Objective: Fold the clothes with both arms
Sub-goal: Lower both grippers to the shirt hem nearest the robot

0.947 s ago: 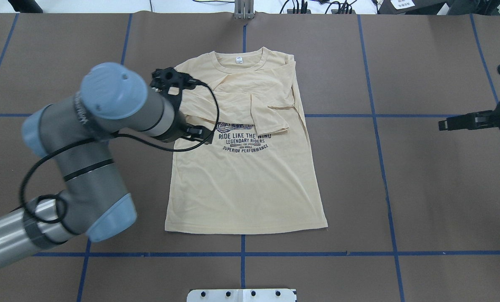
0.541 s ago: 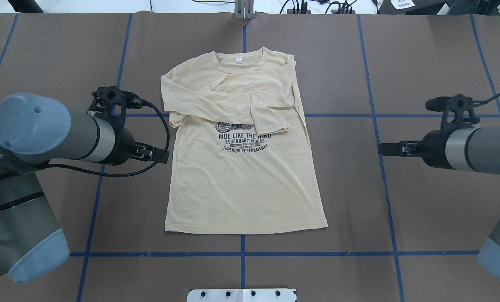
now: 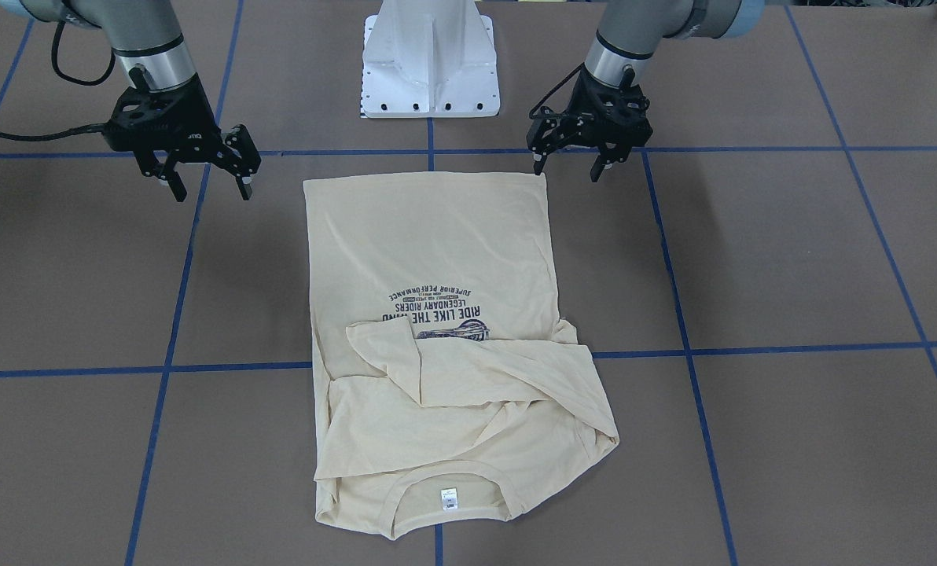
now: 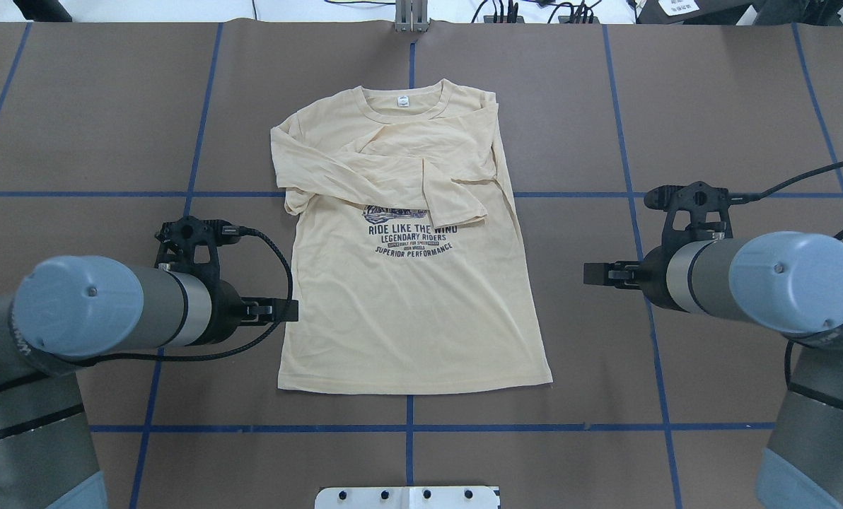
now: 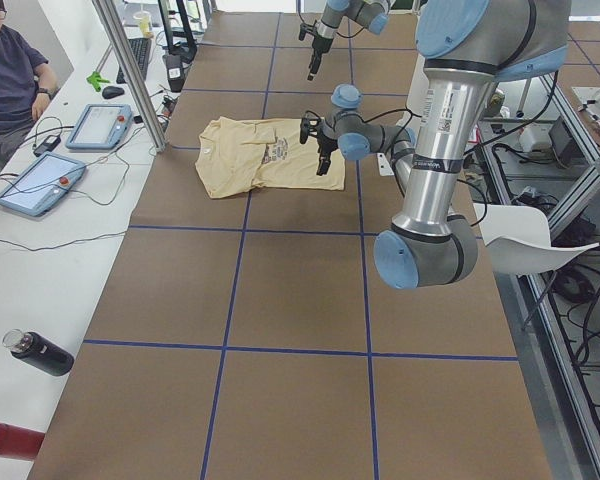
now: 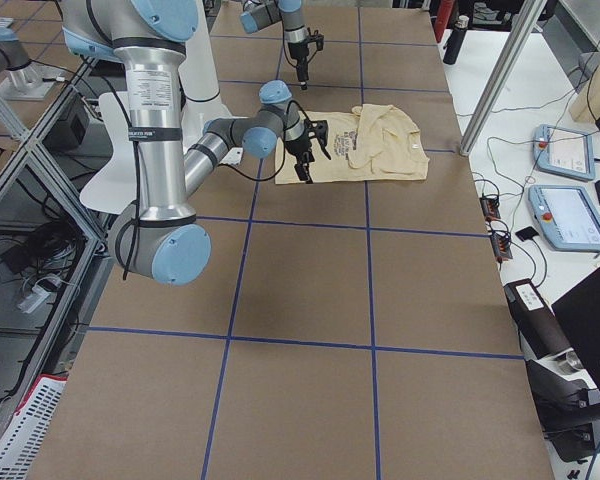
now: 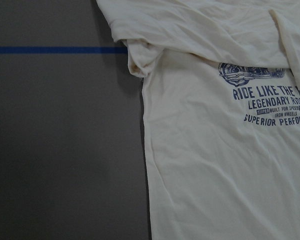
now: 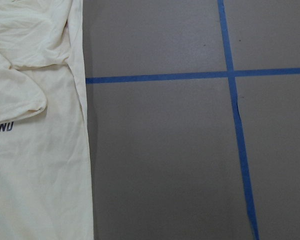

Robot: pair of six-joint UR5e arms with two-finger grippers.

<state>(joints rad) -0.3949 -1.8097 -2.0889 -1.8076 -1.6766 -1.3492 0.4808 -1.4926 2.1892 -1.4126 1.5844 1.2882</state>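
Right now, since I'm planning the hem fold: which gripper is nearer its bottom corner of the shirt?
Left. The left gripper hangs open right beside the T-shirt at its hem corner; the right gripper, also open, stands well off its own corner.

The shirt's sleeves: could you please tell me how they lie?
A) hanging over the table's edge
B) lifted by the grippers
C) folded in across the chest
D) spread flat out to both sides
C: the sleeves lie crossed over the chest of the shirt, partly covering the print.
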